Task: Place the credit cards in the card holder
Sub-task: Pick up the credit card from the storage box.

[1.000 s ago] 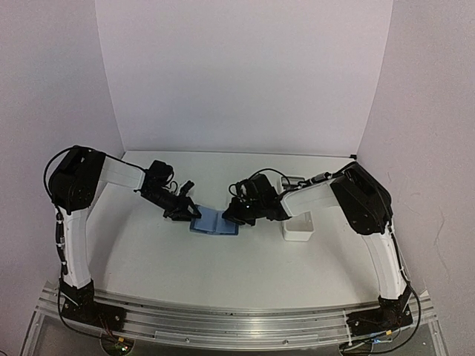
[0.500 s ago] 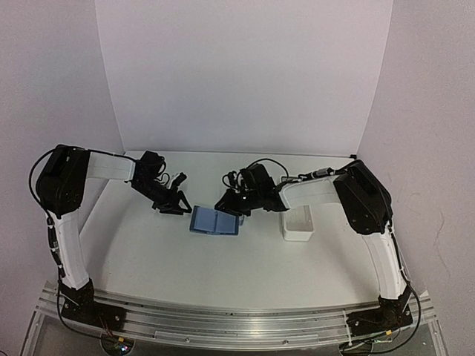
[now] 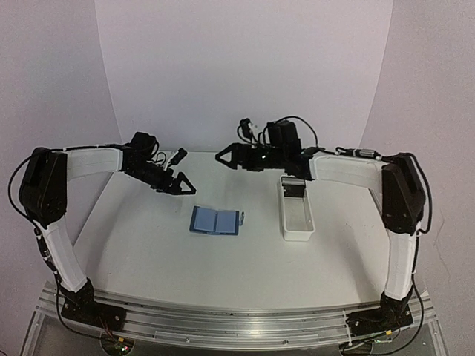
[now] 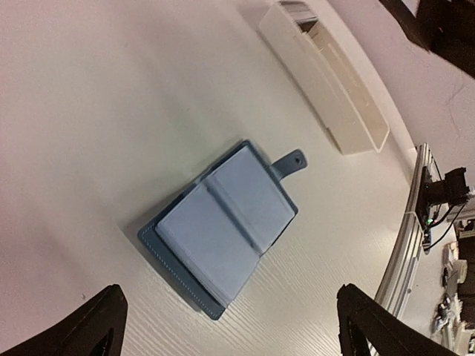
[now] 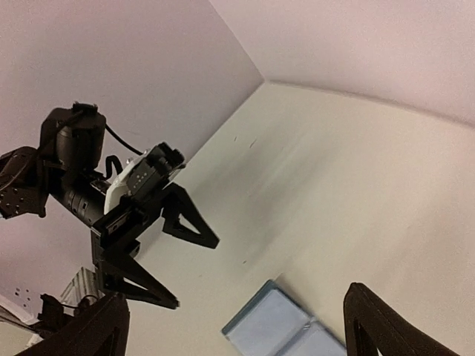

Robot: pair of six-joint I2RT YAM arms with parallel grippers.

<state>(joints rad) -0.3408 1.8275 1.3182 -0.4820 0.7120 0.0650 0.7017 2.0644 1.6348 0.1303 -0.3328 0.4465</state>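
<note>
- The left end effector (image 3: 179, 183) has its fingers spread wide and holds nothing. It hangs above the surface (image 3: 148, 252), toward the far-left corner.
- The right end effector (image 3: 231, 159) is also spread and holds nothing. It hangs near the far edge, just left of the tray's far end.
- The card holder (image 3: 215, 221) lies open and flat near the middle of the surface. Its pale blue inner pages face up and its snap tab (image 3: 241, 216) points toward the right edge. Neither end effector touches it.
- The long white tray (image 3: 297, 236) sits right of the holder, apart from it, running from near to far.
- The credit cards (image 3: 295, 190) show as a dark stack at the tray's far end, too small to count.
- Bare surface lies around the holder, widest toward the near edge and the left edge.
</note>
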